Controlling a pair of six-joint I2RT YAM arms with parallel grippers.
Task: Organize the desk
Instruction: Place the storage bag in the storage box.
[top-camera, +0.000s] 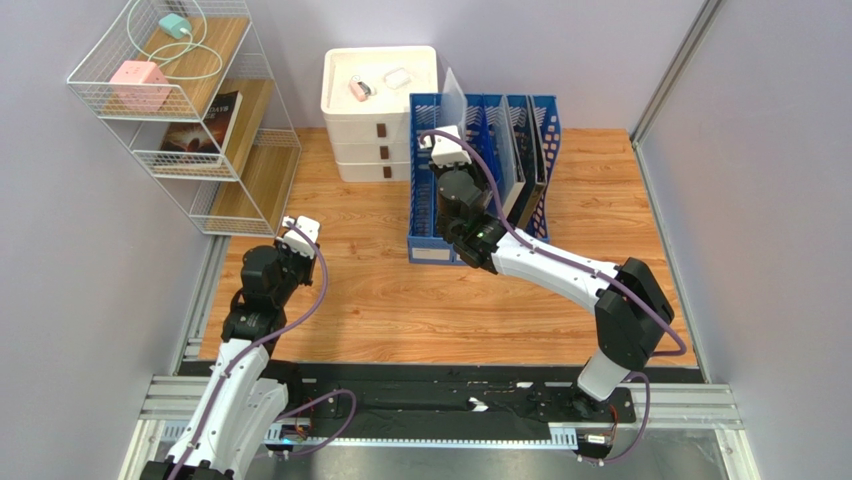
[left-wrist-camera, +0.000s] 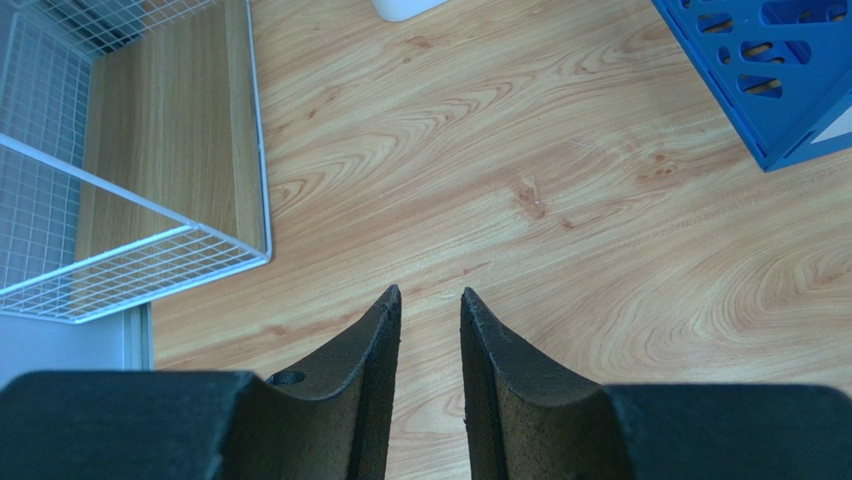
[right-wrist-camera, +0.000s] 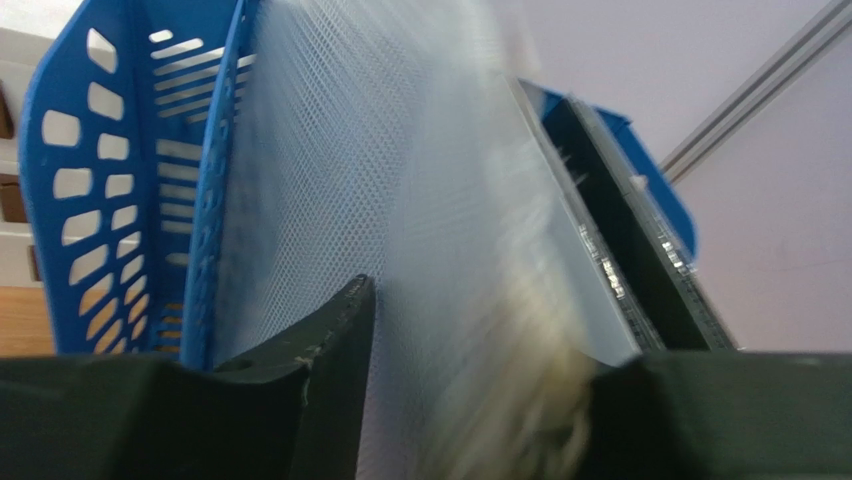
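Observation:
The desk (top-camera: 400, 300) is a broad light wood top. At its back stands a blue file rack (top-camera: 430, 245), and a translucent mesh folder (top-camera: 455, 95) stands in one of the rack's left slots. My right gripper (top-camera: 443, 140) reaches into that slot. In the right wrist view the folder (right-wrist-camera: 400, 150) is blurred and lies between the jaws of the right gripper (right-wrist-camera: 470, 330), which stand apart. The right fingertip is hidden behind the sheet. My left gripper (top-camera: 300, 228) hovers over bare desk (left-wrist-camera: 600, 250) near the wire shelf. In its own view the left gripper (left-wrist-camera: 430, 292) is open and empty.
A white wire shelf (top-camera: 170, 110) at the back left holds a pink box (top-camera: 137, 83), a book (top-camera: 205, 125) and a cabled device. A white drawer unit (top-camera: 370, 140) stands beside the rack. Dark folders (top-camera: 530, 170) fill the rack's right slots. The rack's corner (left-wrist-camera: 770, 90) shows at upper right of the left wrist view.

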